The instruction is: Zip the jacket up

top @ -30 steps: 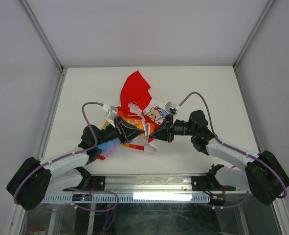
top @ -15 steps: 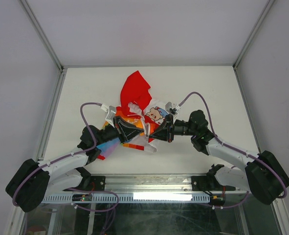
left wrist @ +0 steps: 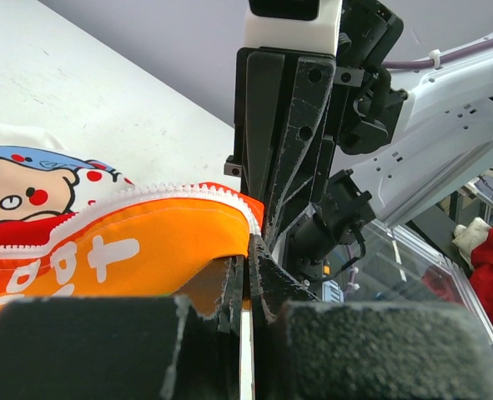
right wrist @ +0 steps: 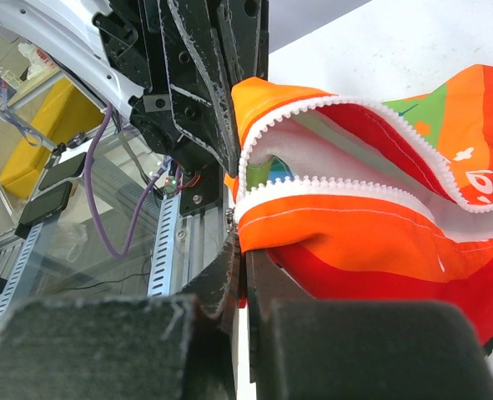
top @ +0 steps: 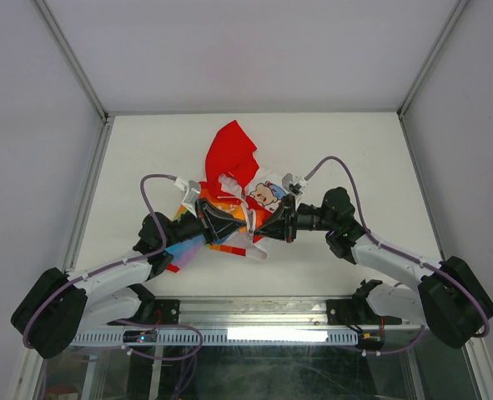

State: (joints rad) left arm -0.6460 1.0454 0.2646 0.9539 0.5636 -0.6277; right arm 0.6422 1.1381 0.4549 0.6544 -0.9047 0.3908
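Note:
The jacket lies crumpled mid-table, its red hood pointing away and the bear print facing up. My left gripper and right gripper meet tip to tip at its near edge. In the left wrist view my left gripper is shut on the orange fabric just below the white zipper teeth, with the right gripper straight ahead. In the right wrist view my right gripper is shut on the orange zipper edge. The two rows of teeth gape apart.
The white table has a metal rail along its near edge. Grey walls close off the left, right and back. The purple cables loop above each arm.

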